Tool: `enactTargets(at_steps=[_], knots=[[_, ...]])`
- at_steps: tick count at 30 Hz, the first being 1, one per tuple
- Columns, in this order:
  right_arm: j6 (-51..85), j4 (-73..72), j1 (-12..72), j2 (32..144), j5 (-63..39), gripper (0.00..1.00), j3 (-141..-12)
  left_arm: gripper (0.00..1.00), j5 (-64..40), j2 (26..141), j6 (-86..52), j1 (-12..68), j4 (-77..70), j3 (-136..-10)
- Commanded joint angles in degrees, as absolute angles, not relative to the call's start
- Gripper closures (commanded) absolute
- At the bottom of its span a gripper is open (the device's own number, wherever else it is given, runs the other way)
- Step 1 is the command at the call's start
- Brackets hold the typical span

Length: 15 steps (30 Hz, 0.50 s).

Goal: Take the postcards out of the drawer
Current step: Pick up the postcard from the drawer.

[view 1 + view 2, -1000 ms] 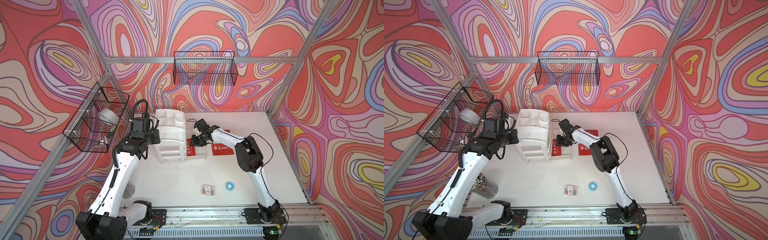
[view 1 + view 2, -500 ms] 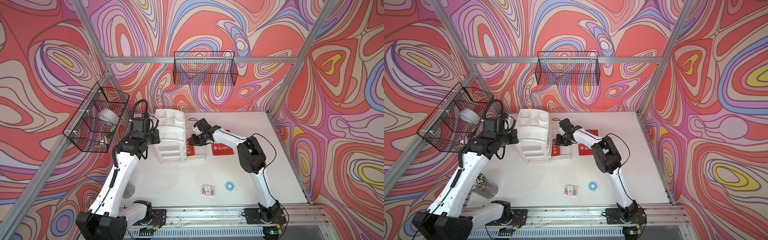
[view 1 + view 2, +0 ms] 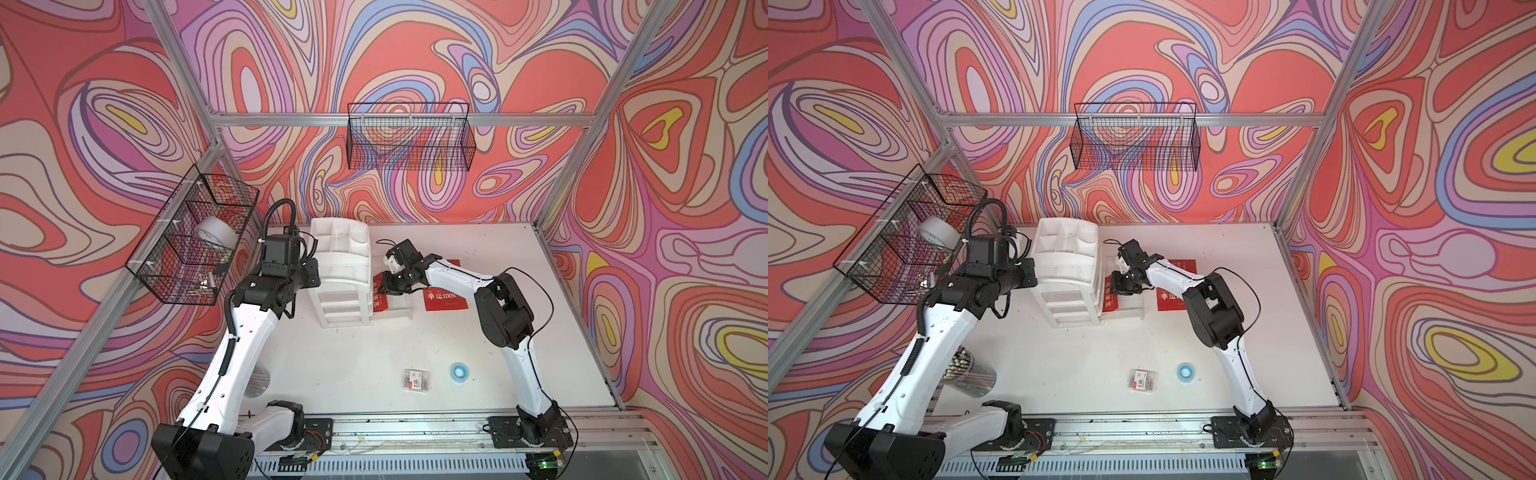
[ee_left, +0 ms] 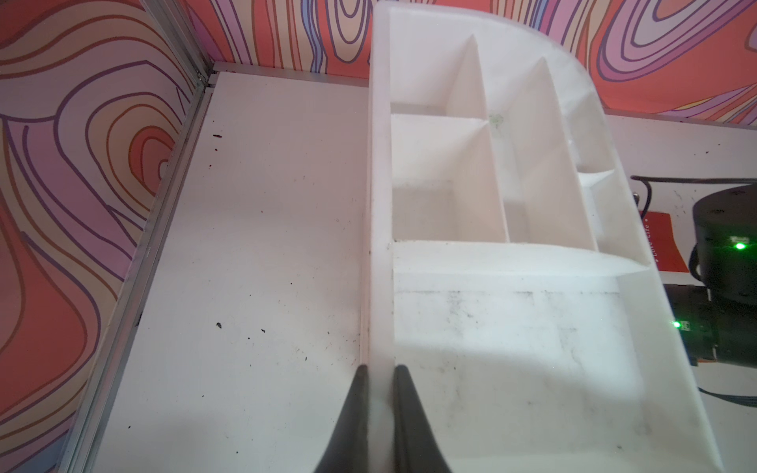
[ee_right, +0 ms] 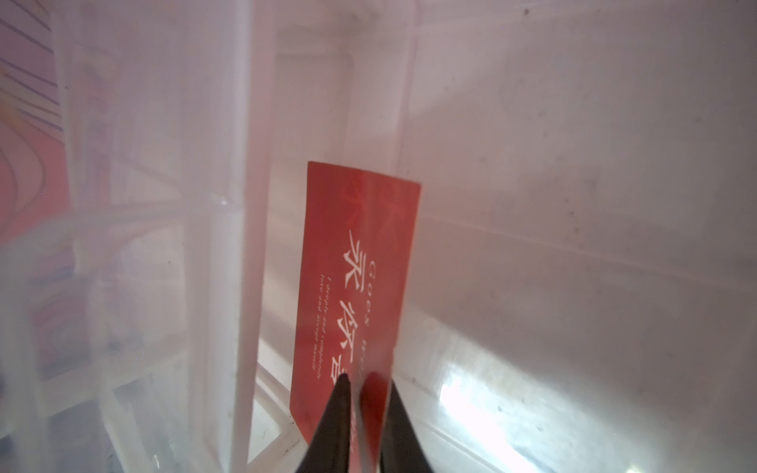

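A white desk organizer [image 3: 343, 266] has a clear drawer [image 3: 400, 311] pulled out toward the right arm. One red postcard [image 5: 360, 262] with white lettering stands tilted inside the drawer, also visible in a top view [image 3: 380, 296]. My right gripper [image 5: 366, 379] is shut on the near edge of this postcard. A second postcard [image 3: 445, 300], reading "100%", lies flat on the table beside the drawer. A third [image 3: 454, 264] lies partly under the right arm. My left gripper [image 4: 381, 370] is shut on the organizer's [image 4: 491, 286] side wall.
A small clear packet [image 3: 417, 379] and a blue ring [image 3: 458, 370] lie on the table near the front. A metal cup [image 3: 971, 372] stands by the left arm. Wire baskets hang on the back wall [image 3: 409, 139] and the left wall [image 3: 191, 241], the latter holding a tape roll.
My right gripper has risen a little, and its jaws have closed on the postcard. The left arm has not moved.
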<state>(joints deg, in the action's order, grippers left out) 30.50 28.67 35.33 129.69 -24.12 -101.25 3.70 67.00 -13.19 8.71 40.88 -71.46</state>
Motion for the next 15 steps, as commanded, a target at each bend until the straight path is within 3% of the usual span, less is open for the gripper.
enactTargets(at_steps=[1, 4, 15], knots=[[30.3, 27.4, 35.6, 128.5, -24.7, 0.90, -101.1, 1.00, 4.2, 67.9, -13.4, 9.1, 42.2, -71.7], [30.3, 27.2, 35.6, 128.3, -24.6, 0.95, -100.9, 0.99, 5.1, 67.9, -13.6, 9.1, 42.4, -72.2], [28.5, 28.1, 35.4, 126.5, -22.3, 0.98, -101.4, 0.77, 6.2, 68.0, -13.7, 9.0, 42.1, -74.1]])
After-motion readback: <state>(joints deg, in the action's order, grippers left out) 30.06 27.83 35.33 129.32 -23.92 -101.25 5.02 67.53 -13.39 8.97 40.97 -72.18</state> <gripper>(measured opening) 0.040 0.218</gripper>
